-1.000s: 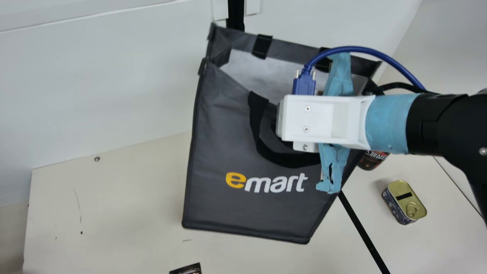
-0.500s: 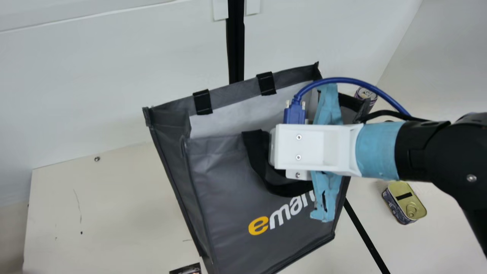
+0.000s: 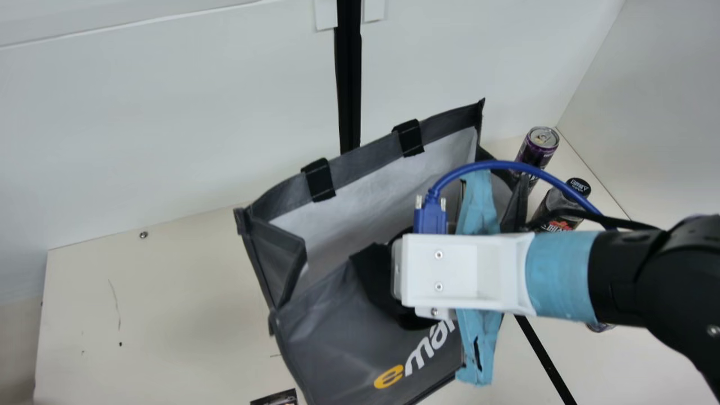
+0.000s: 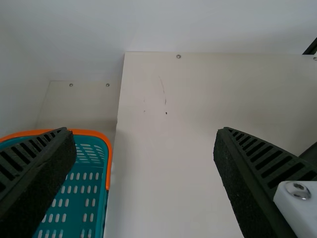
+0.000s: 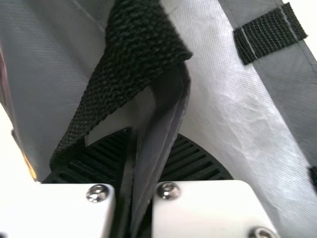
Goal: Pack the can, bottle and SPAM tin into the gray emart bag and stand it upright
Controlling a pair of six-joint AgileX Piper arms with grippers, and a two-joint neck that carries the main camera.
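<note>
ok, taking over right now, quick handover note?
Left gripper: open, empty, over the table.
Right gripper: shut on the emart bag's rim.
Can and bottle: on the table, bag's right side. Tin: mostly hidden by right arm.
Done: bag gripped, mouth open.
Left to do: pack all three, stand bag upright.

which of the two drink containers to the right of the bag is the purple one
The can: its side is purple and its metal top has a pull tab, whereas the bottle has a black cap.
</note>
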